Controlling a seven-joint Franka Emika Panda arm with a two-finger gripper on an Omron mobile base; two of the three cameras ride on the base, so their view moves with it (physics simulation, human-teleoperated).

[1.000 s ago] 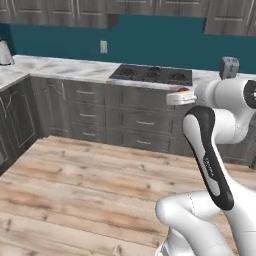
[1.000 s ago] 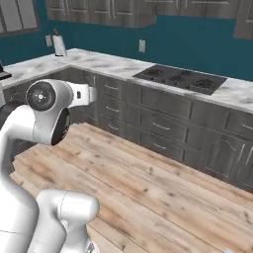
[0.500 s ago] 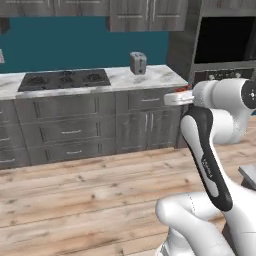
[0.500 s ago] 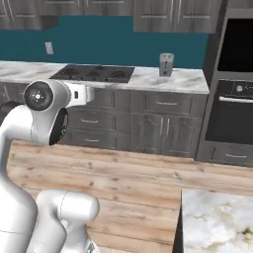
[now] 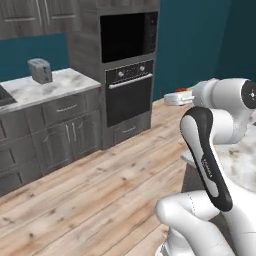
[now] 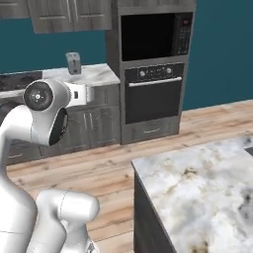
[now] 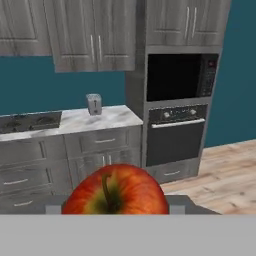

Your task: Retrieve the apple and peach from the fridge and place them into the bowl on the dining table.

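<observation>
Red apple (image 7: pixel 116 190) is sitting clamped in the gripper (image 7: pixel 116 207), just ahead of it, oven (image 7: pixel 177 135) beyond | left base view: arm is carrying it right of oven (image 5: pixel 129 92) | right base view: dining table (image 6: pixel 197 183) is lying right of oven (image 6: pixel 153 94); judged next: reaching the bowl.

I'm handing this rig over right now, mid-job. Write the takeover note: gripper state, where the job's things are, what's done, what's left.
Gripper: shut on the apple, carried in front of the hand camera, stem up.
Dining table: its marble corner is at lower right in the right base view; the part in view is bare.
Ahead: wall oven, counter with toaster.
Done: apple picked up.
Left: find the bowl on the table, drop the apple in, then fetch the peach from the fridge.
</observation>
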